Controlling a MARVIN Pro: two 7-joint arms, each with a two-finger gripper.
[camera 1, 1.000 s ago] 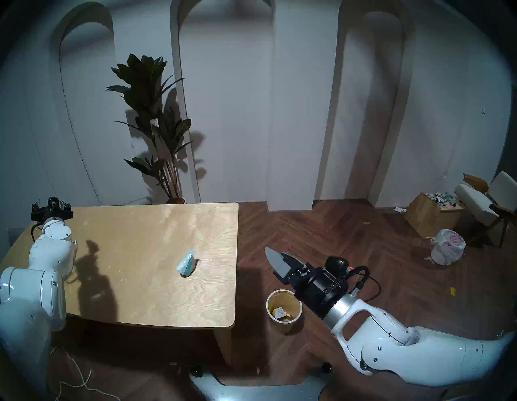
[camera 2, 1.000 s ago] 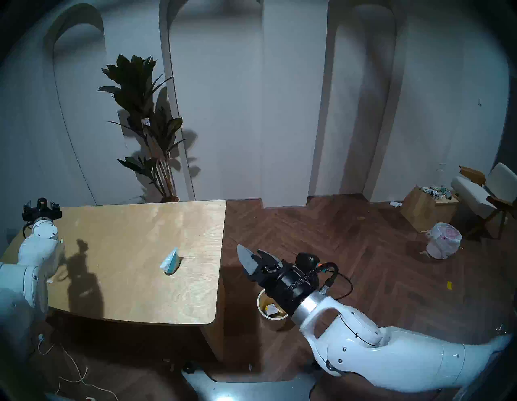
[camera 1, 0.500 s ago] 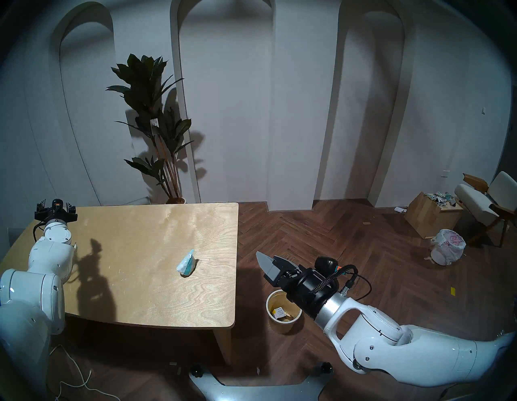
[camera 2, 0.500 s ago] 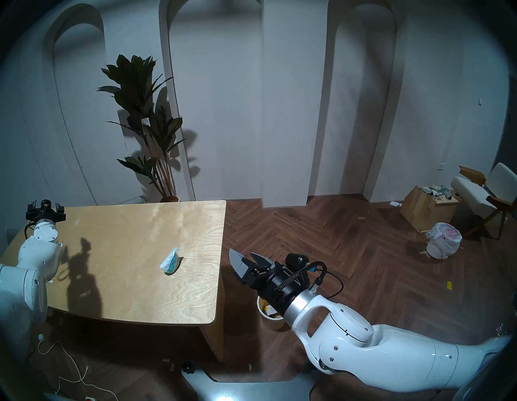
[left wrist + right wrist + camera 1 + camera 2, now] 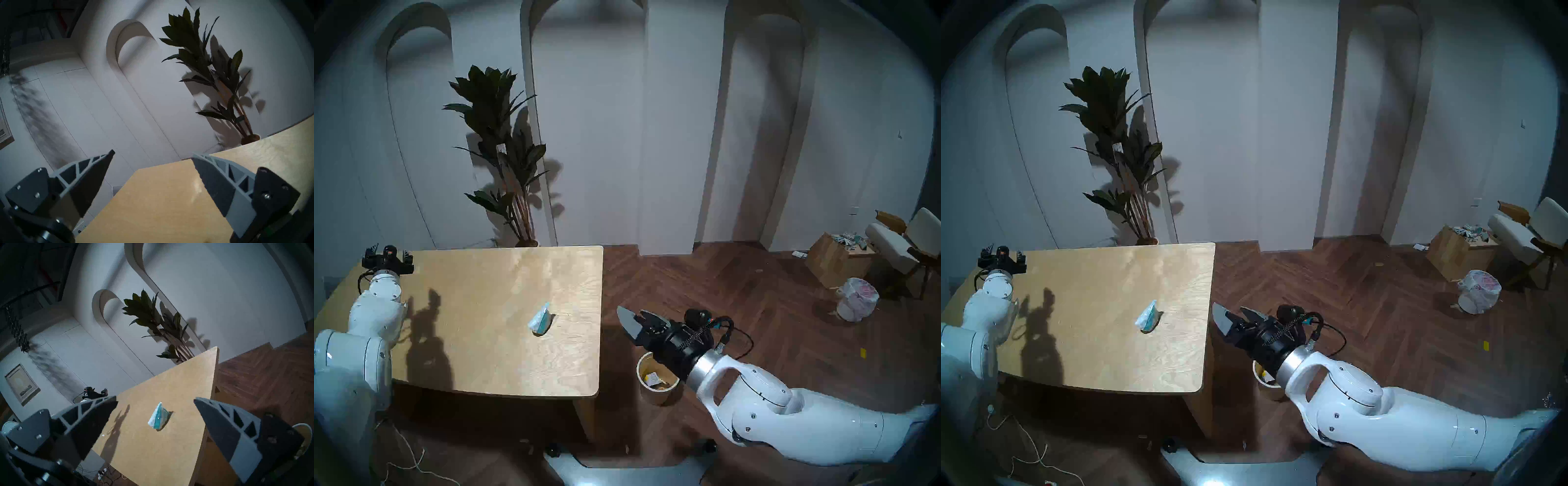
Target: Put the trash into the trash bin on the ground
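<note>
A soft teal-white pouch [image 5: 540,320] [image 5: 1147,319] [image 5: 158,417] stands on the light-wood table [image 5: 504,356], right of its middle. The round cream-yellow trash bin [image 5: 655,395] [image 5: 1266,392] stands on the floor off the table's right edge, with small trash [image 5: 652,377] inside. My right gripper [image 5: 636,317] [image 5: 1235,314] [image 5: 155,400] hangs open and empty above the bin's far side, pointing at the table edge and the pouch. My left gripper [image 5: 388,253] [image 5: 152,152] is open and empty over the table's far left corner.
A potted plant [image 5: 504,152] stands behind the table. At the far right are a square wooden box [image 5: 836,261] of scraps, a white bag-lined bin [image 5: 857,298] and a chair [image 5: 904,247]. Cables [image 5: 409,454] lie on the floor at the lower left.
My right gripper has moved left towards the table's right edge, staying open. My left gripper has shifted slightly right over the far left corner. The pouch has not moved.
</note>
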